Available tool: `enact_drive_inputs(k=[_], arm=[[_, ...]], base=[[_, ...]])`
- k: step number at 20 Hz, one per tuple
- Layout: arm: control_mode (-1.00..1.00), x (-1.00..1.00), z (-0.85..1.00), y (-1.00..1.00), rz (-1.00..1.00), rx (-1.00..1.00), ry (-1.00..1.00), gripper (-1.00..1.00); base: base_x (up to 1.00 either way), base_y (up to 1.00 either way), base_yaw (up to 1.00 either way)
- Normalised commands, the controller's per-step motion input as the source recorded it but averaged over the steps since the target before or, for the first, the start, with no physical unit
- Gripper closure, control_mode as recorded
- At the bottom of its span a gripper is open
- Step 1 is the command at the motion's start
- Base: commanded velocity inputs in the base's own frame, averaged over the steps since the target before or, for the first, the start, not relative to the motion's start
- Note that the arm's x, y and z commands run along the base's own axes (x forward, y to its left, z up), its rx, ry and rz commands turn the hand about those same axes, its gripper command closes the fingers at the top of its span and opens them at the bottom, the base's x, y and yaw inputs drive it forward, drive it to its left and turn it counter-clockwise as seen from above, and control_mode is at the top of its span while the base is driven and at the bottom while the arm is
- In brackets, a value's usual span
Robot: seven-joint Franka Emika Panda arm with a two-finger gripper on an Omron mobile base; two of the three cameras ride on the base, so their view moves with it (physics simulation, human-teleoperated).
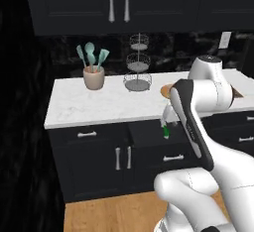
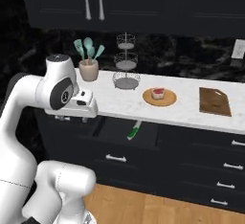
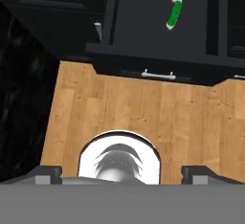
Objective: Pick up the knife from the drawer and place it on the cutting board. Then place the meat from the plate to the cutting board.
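Observation:
The knife (image 2: 134,131) with its green handle lies in the pulled-out black drawer (image 2: 111,131) under the counter; it also appears as the knife (image 3: 173,13) in the drawer (image 3: 143,27) in the hand view, and as the knife (image 1: 166,132). My gripper (image 2: 72,118) hangs open and empty in front of the counter edge, left of the drawer, pointing down at the floor. Its fingertips (image 3: 48,172) stand wide apart. The meat (image 2: 157,93) sits on the round plate (image 2: 168,100). The dark cutting board (image 2: 215,101) lies bare further right.
A crock of teal utensils (image 2: 88,69) and a tiered wire stand (image 2: 126,70) stand at the back of the white counter (image 2: 119,102). Closed black drawers (image 2: 225,170) fill the cabinet at right. Wooden floor (image 3: 143,117) lies below the gripper.

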Motion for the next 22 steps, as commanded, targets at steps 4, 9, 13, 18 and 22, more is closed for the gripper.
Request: enact_drive_inputs(k=[4,9,13,18,22], arm=[[1.00,0.00,0.00,0.00,0.00,0.00,0.00,-1.00],[1.00,0.00,0.00,0.00,0.00,0.00,0.00,-1.00],[1.00,0.00,0.00,0.00,0.00,0.00,0.00,-1.00],[1.00,0.00,0.00,0.00,0.00,0.00,0.00,-1.00],[1.00,0.00,0.00,0.00,0.00,0.00,0.00,-1.00]], base=[[0.00,-1.00,0.14],[0.05,-1.00,0.17],[0.36,-0.84,0.23],[0.60,-0.58,0.31],[0.59,-0.56,0.33]])
